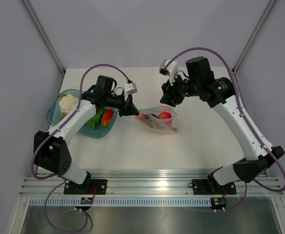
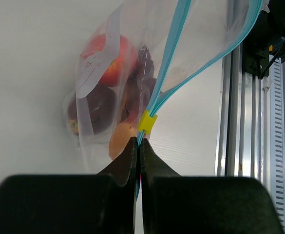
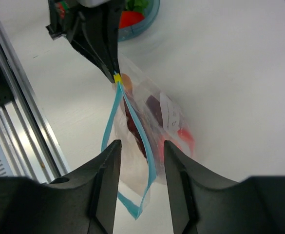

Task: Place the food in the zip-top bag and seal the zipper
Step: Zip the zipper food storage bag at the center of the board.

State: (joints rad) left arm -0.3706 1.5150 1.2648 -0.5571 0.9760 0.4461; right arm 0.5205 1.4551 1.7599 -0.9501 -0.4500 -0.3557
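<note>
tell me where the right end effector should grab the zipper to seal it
Pinch the zipper just past the yellow slider, where its two strips meet. Come from above, one finger on each face: the left end effector clamps that end, and farther along the strips bow apart, so a pinch there may misalign them.

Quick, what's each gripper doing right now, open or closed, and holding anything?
Left gripper: closed, pinching the zipper end beside the yellow slider.
Right gripper: open, gripping nothing.
</note>
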